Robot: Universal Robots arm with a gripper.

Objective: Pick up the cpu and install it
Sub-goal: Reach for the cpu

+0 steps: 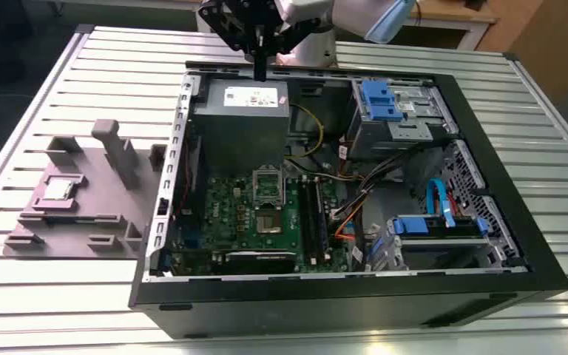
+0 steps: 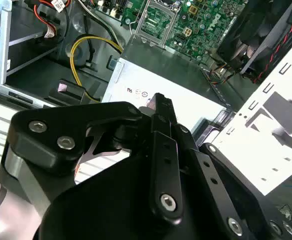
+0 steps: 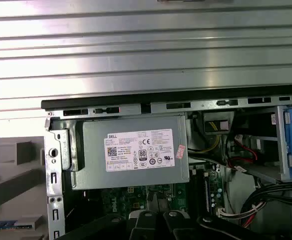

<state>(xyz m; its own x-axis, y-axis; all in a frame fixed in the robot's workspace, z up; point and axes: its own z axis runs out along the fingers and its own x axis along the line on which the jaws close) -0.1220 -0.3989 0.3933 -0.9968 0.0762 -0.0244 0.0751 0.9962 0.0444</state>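
Barely begun: the small silvery square cpu (image 1: 59, 190) lies untouched at nine o'clock of the open black computer case (image 1: 343, 307), and the black gripper (image 1: 261, 72), fingers together and empty, hangs at twelve.

Open computer case (image 1: 343, 305) on slatted table (image 1: 62, 292)

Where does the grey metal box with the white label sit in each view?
Exterior view: grey box, far corner of the open case, toward the exterior view's left.
Second wrist view: grey box just beyond the gripper.
First wrist view: grey box, against the case's rim.
Shared landmark: the yellow cable beside it.
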